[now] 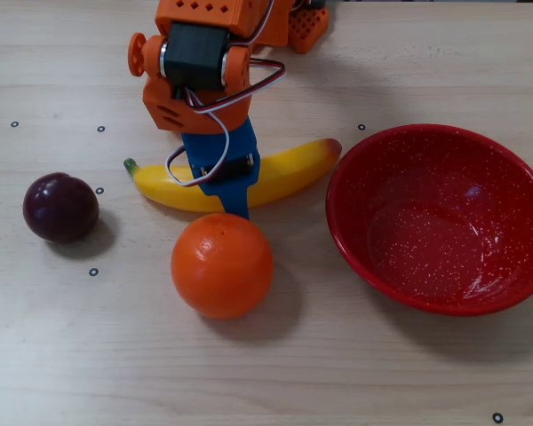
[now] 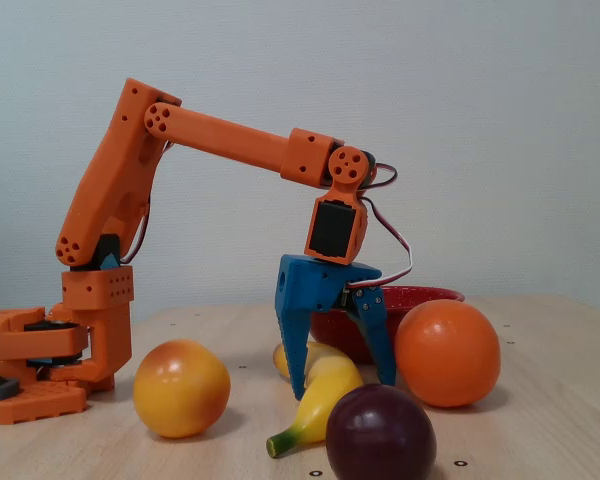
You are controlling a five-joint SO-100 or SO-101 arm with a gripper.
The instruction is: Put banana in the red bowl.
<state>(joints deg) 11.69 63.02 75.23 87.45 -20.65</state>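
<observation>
On the worktop [image 1: 382, 373], the banana [image 1: 284, 169] is straddled by the half-open claw [image 2: 342, 384], nothing gripped; an orange [image 1: 221, 264] sits just beside, the red bowl [image 1: 440, 217] near.

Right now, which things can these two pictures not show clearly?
- Overhead view: the end effector covers the middle of the banana; contact cannot be told.
- Fixed view: the plum hides part of the banana; the orange and the end effector hide most of the red bowl.
- Overhead view: the peach is hidden under the arm.

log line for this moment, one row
pincer: open, straddling banana | banana: on table, not lifted | red bowl: empty
</observation>
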